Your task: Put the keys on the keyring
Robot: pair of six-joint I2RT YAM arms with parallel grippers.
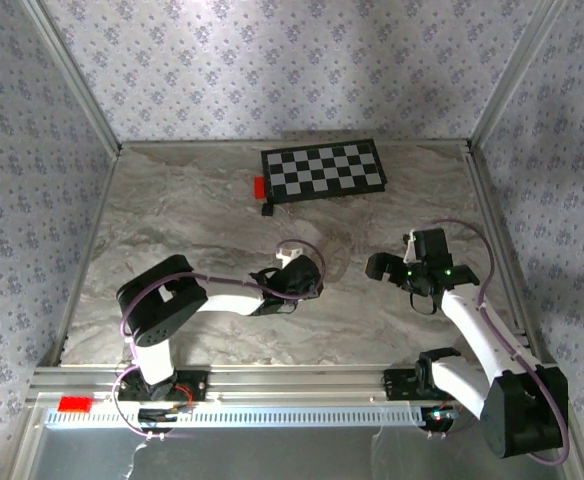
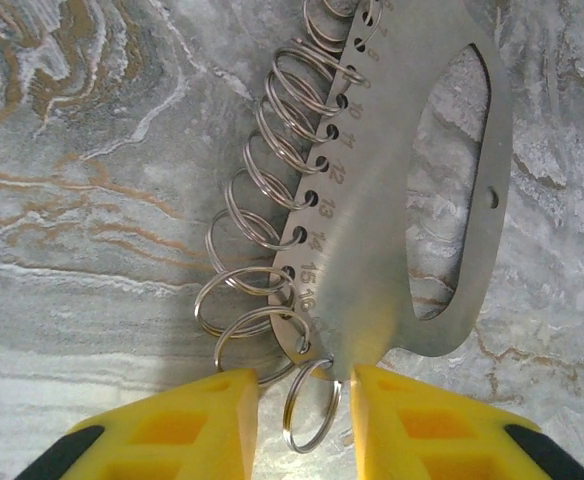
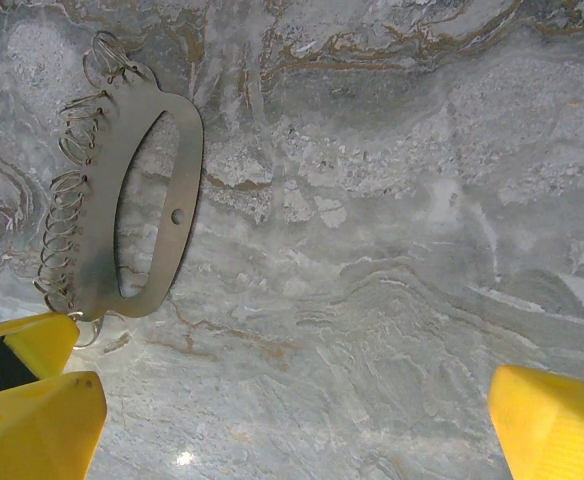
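A flat steel plate [image 2: 392, 200] with numbered holes lies on the marble. A row of several split rings [image 2: 272, 190] hangs along its edge. Which of them is the keyring I cannot tell, and the keys are out of view. My left gripper [image 2: 302, 420] stands at the plate's near end, slightly open. One loose-hanging ring [image 2: 312, 405] sits in the gap without being squeezed, and the right pad [image 2: 382, 420] touches the plate's tip. From above, the left gripper [image 1: 307, 275] is at mid-table. My right gripper [image 3: 292, 430] is wide open over bare marble, right of the plate [image 3: 187, 200].
A black-and-white checkerboard [image 1: 324, 170] lies at the back of the table, with a small red block [image 1: 259, 186] at its left end. Patterned walls close the table on three sides. The right gripper [image 1: 384, 266] hovers to the right of the left one.
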